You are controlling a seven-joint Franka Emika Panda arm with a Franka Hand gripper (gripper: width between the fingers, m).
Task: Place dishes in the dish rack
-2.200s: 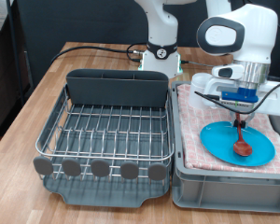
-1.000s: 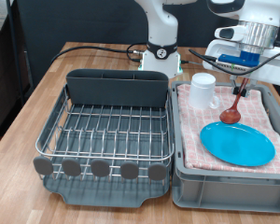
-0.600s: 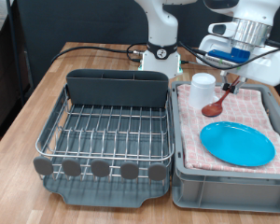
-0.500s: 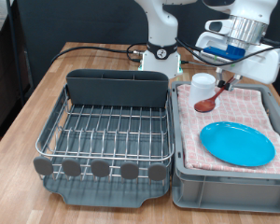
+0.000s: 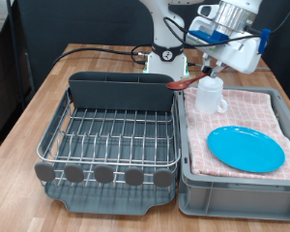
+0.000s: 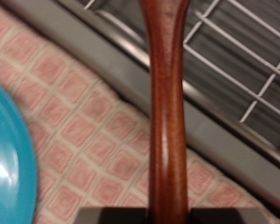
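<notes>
- hand is up in the air at the exterior view's upper right, tilted, above the white mug and by the rack's back right corner
- hand is closed on the wooden spoon by its handle end; the spoon slants down toward the exterior view's left, its bowl over the rim of the rack's cutlery compartment
- wrist view: spoon shaft fills the middle, with the rack's wire grid and the pink checkered cloth behind it
- mug stands upside down on the cloth in the grey crate, at its back
- blue plate lies flat on the cloth, nearer the front
- dish rack sits on the wooden counter, touching the crate; no dishes in it
</notes>
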